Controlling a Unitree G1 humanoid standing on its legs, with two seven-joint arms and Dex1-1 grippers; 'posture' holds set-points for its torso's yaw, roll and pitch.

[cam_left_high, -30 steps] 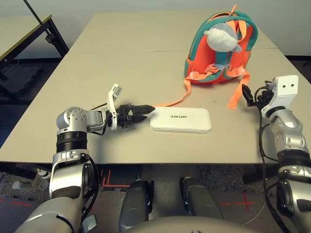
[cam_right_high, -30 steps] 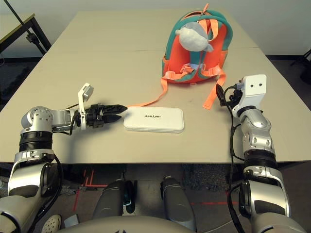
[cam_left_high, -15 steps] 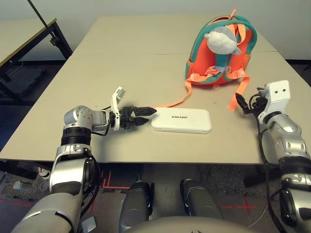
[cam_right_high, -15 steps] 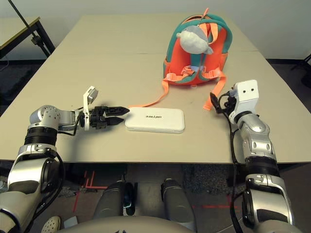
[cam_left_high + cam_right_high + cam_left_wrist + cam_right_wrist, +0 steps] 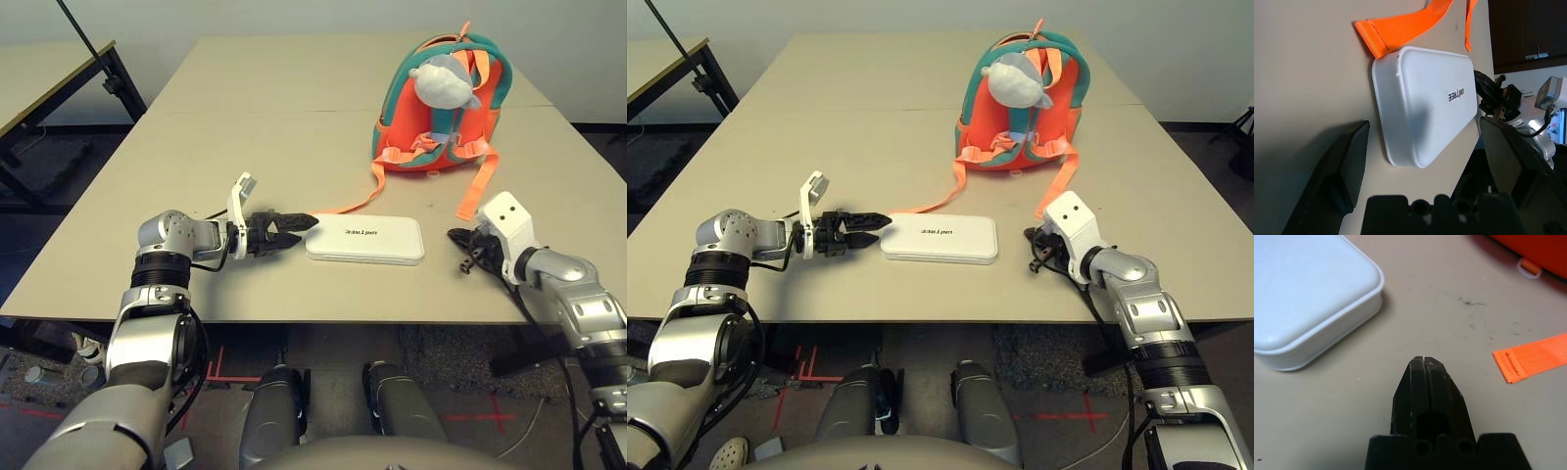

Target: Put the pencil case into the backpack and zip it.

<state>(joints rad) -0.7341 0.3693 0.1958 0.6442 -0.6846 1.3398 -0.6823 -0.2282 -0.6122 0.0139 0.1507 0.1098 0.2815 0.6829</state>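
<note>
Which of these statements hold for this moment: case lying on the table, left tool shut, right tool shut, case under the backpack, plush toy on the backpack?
1. The pencil case lies flat on the table. True.
2. The left tool is shut. False: its two fingers stand apart, at one end of the case.
3. The right tool is shut with nothing between its fingertips. True.
4. The case lies beneath the backpack. False: it lies in the open, nearer the robot than the backpack.
5. A grey-white plush toy hangs on the backpack. True.
</note>
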